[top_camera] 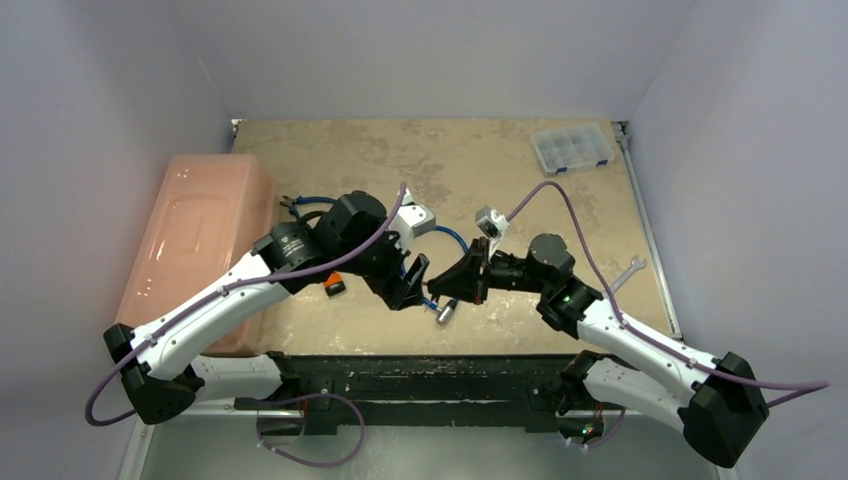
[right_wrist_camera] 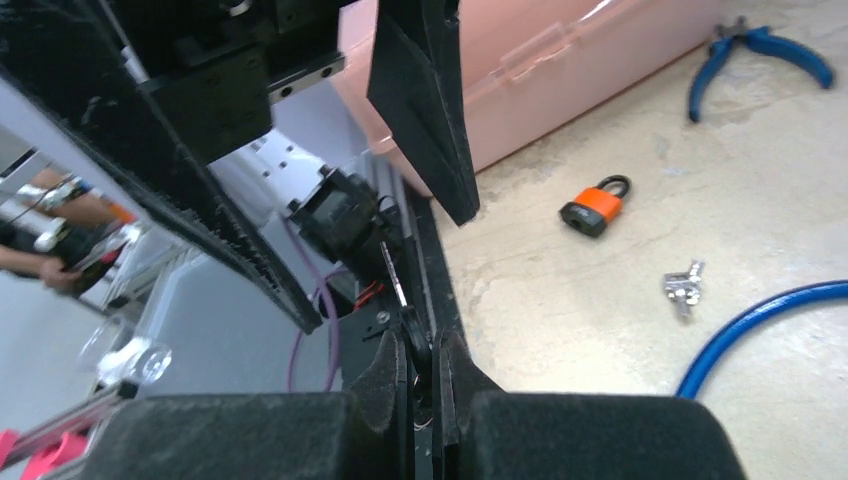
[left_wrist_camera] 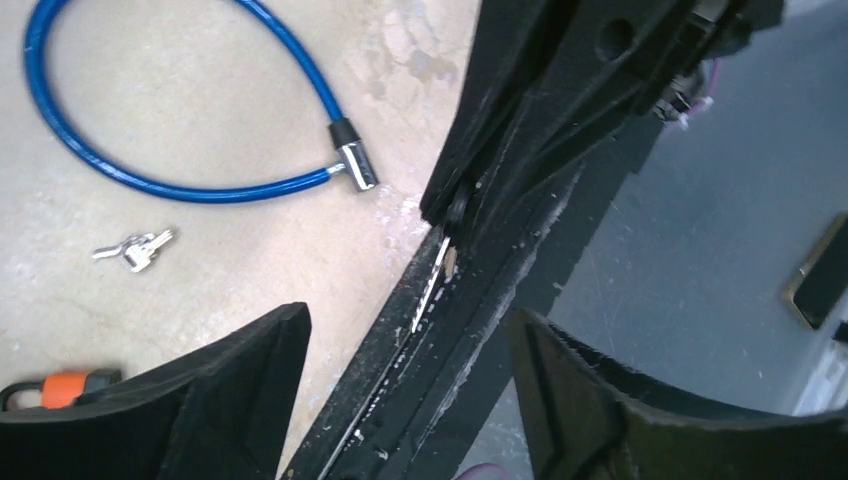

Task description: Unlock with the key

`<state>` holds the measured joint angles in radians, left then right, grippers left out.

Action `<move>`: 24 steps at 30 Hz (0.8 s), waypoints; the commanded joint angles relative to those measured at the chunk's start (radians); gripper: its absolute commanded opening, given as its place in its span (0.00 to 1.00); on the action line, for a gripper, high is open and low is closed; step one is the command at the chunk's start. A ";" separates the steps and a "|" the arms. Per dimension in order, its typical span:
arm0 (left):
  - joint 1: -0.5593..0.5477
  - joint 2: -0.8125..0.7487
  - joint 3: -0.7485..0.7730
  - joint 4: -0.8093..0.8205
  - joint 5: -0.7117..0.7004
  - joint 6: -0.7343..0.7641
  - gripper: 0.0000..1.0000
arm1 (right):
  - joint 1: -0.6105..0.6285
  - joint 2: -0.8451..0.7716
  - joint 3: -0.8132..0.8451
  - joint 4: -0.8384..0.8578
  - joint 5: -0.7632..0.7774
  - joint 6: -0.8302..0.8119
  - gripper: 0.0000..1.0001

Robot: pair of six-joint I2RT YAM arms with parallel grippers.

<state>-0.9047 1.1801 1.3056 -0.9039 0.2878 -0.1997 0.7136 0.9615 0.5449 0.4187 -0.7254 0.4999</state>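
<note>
My right gripper [right_wrist_camera: 425,372] is shut on a key with a black head [right_wrist_camera: 414,340] and a silver blade [right_wrist_camera: 392,275]; the blade also shows in the left wrist view [left_wrist_camera: 432,285]. It holds the key in the air over the table. My left gripper [left_wrist_camera: 410,400] is open and empty, its jaws wide apart right in front of the key tip. In the top view the two grippers [top_camera: 412,285] [top_camera: 455,287] meet tip to tip. An orange padlock [right_wrist_camera: 595,207] lies on the table to the left of both [top_camera: 335,286].
A blue cable lock [left_wrist_camera: 150,180] with a silver end [left_wrist_camera: 358,166] lies nearby, and a small bunch of keys [left_wrist_camera: 135,248]. A pink box [top_camera: 200,240] is at the left, blue pliers [right_wrist_camera: 760,55] just right of it. A clear organizer [top_camera: 572,148] and a wrench [top_camera: 625,275] lie right.
</note>
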 commanded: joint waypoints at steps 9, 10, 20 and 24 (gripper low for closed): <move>-0.002 -0.114 -0.051 0.082 -0.452 -0.128 0.97 | 0.005 -0.069 -0.023 -0.134 0.381 -0.024 0.00; -0.002 -0.123 -0.069 0.088 -0.482 -0.137 0.99 | 0.006 -0.073 -0.025 -0.139 0.413 -0.018 0.00; 0.089 0.010 -0.131 -0.033 -0.767 -0.392 0.97 | 0.006 -0.051 -0.035 -0.144 0.494 -0.002 0.00; 0.241 0.081 -0.175 -0.029 -0.755 -0.464 0.92 | 0.005 -0.039 -0.039 -0.142 0.510 0.008 0.00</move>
<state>-0.7803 1.2148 1.1675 -0.9020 -0.3908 -0.5304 0.7151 0.9176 0.5148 0.2535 -0.2600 0.4980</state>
